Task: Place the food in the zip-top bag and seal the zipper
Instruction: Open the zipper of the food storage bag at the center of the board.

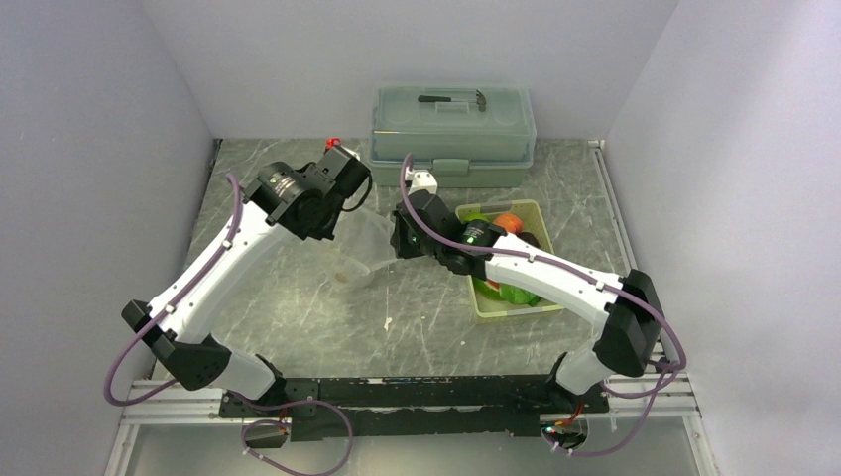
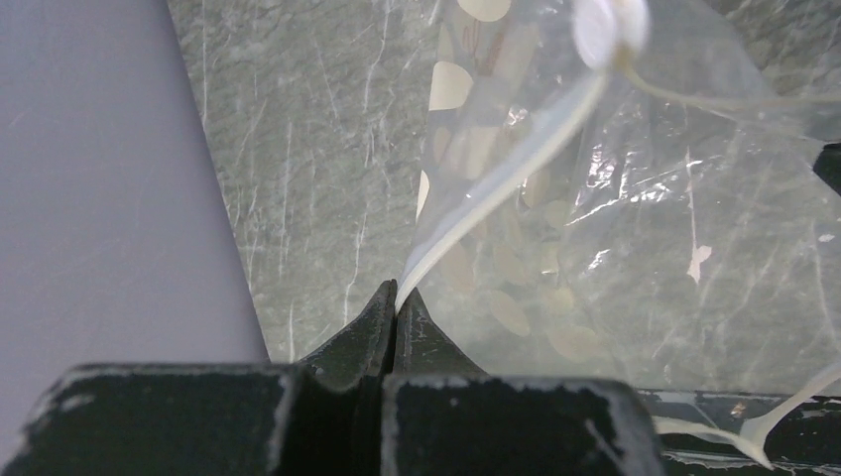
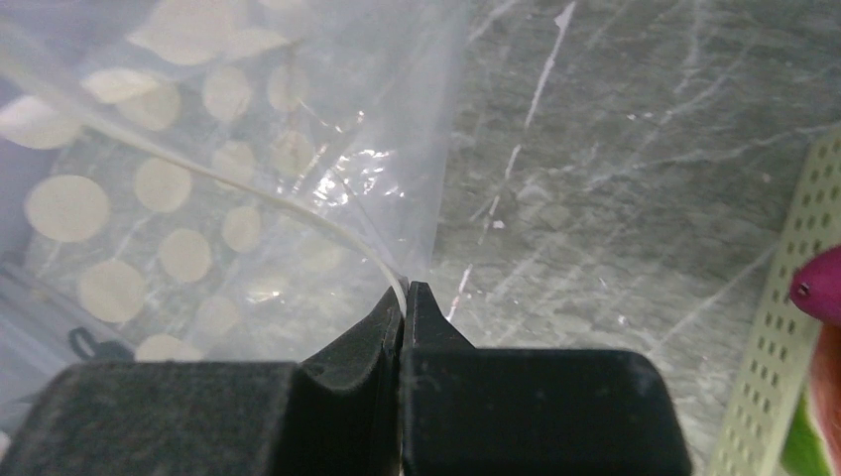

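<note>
The zip-top bag (image 1: 369, 241), clear with pale polka dots, hangs between my two grippers over the middle of the table. My left gripper (image 2: 397, 294) is shut on the bag's mouth edge, where the white zipper (image 2: 506, 169) strip runs into its tips. My right gripper (image 3: 406, 288) is shut on the opposite lip of the bag's mouth. No food shows inside the bag. The food lies in the tray to the right: an orange-red round fruit (image 1: 508, 222), a dark piece (image 1: 532, 241), green lettuce (image 1: 516, 295), and a magenta root (image 3: 819, 288) at the right wrist view's edge.
The pale yellow-green perforated tray (image 1: 541, 210) sits right of centre, partly under my right arm. A lidded grey-green box (image 1: 453, 124) stands against the back wall. A small white scrap (image 1: 389, 323) lies on the marbled table. Walls close in on both sides.
</note>
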You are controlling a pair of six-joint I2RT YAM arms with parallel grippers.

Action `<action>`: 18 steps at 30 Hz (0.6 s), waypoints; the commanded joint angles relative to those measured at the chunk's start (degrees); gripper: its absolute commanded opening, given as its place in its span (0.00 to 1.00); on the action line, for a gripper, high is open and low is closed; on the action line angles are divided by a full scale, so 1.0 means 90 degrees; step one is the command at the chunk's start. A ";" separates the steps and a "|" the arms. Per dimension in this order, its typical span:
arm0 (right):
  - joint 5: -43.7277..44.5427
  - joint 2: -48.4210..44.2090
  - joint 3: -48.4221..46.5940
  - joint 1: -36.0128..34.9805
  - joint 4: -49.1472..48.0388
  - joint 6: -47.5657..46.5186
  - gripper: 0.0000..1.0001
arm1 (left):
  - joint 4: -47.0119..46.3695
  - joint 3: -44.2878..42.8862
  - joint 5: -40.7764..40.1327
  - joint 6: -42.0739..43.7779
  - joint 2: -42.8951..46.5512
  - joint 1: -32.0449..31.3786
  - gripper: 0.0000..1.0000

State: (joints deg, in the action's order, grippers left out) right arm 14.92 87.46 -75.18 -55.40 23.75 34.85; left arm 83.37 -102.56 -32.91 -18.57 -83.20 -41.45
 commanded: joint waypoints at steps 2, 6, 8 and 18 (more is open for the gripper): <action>-0.0886 0.0241 -0.0140 0.0097 -0.0612 0.0175 0.00 | 0.0035 0.0122 -0.0262 -0.0092 -0.0151 -0.0152 0.00; -0.0892 0.0181 -0.0143 0.0127 -0.0637 0.0151 0.00 | 0.0044 0.0200 -0.0284 -0.0223 -0.0216 -0.0234 0.00; -0.0879 0.0108 -0.0148 0.0148 -0.0653 0.0137 0.00 | -0.0001 0.0238 -0.0233 -0.0267 -0.0239 -0.0255 0.00; -0.0837 -0.0302 -0.0253 0.0174 -0.0584 0.0100 0.40 | -0.0142 0.0306 -0.0110 -0.0325 -0.0316 -0.0305 0.00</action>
State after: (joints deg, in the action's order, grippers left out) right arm 7.35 88.66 -75.18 -54.06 20.45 35.81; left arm 83.44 -99.94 -33.30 -20.36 -85.80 -43.68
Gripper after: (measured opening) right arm 0.337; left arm 0.012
